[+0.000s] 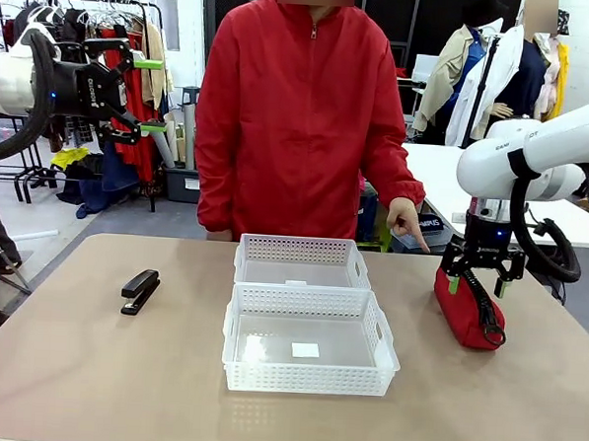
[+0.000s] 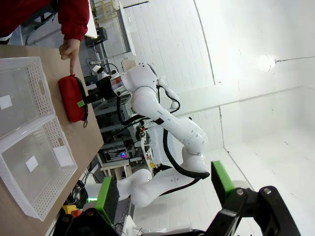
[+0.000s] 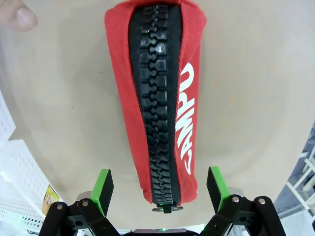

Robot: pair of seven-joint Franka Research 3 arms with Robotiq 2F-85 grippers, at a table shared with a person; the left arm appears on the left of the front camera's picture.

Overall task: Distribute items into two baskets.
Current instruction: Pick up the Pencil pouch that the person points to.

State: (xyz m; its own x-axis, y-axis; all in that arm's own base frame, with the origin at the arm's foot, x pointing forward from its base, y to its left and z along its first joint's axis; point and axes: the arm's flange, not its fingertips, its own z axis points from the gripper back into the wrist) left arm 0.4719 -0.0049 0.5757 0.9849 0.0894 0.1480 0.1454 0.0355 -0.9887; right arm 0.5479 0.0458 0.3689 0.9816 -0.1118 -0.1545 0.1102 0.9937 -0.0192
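Pouch (image 1: 464,316) lies mid-right in the front view: soft, light fabric, likely to sag, so I'd pinch across its middle, either side of the zipper (image 3: 156,98). My right gripper (image 1: 478,286) brackets one end, jaws wide, empty. Left gripper (image 1: 151,96) hangs wide at upper left.

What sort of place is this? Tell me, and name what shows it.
Probably a robotics lab: a white robot arm working at a table, a loaded clothes rack behind, and bare white walls.
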